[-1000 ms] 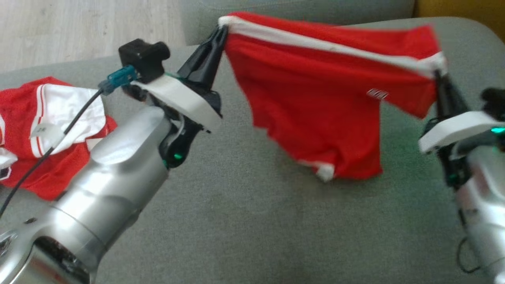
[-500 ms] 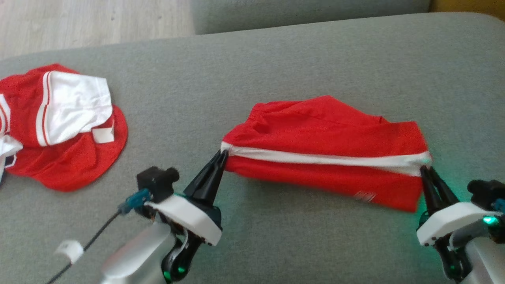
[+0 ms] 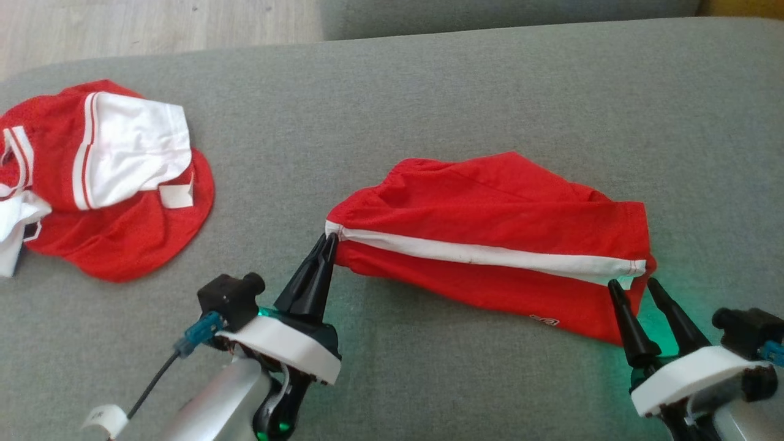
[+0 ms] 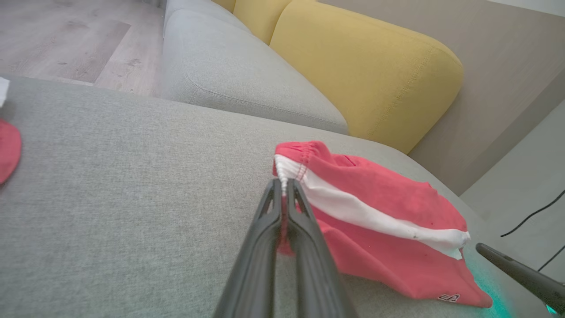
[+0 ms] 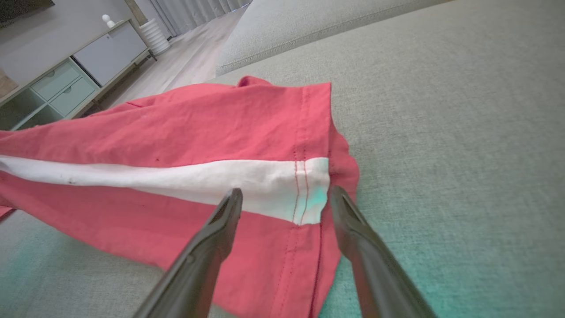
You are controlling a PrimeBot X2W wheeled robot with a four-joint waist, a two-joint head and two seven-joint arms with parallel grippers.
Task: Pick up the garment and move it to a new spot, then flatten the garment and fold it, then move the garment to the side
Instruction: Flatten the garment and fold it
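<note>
Handling limp red shorts: one corner pinched, the other free

Lying roughly flat on the grey upholstered seat, the red sports shorts with a white side stripe sit right of centre, with the stripe running left to right along their near side. The left gripper has its two dark fingers clenched together on the left end of the stripe, where the gathered elastic waistband bunches. The right gripper has its fingers spread apart and is grasping nothing. Its tips straddle the right end of the stripe at the stitched leg hem; I cannot tell whether they are just above the cloth or barely touching it.

The fabric looks thin, light and wholly soft. It wrinkles along the far edge and will likely fold over itself wherever it is unsupported. It also looks smooth enough to slip from a shallow pinch, so a bite should take in a thicker part. The best holds, I judge, are the two ends of the stripe: waistband elastic on the left and double-stitched hem on the right, with both layers caught together. Lifted by one corner alone, it would probably hang and bunch. A crumpled red-and-white mesh jersey lies well apart at the far left.
</note>
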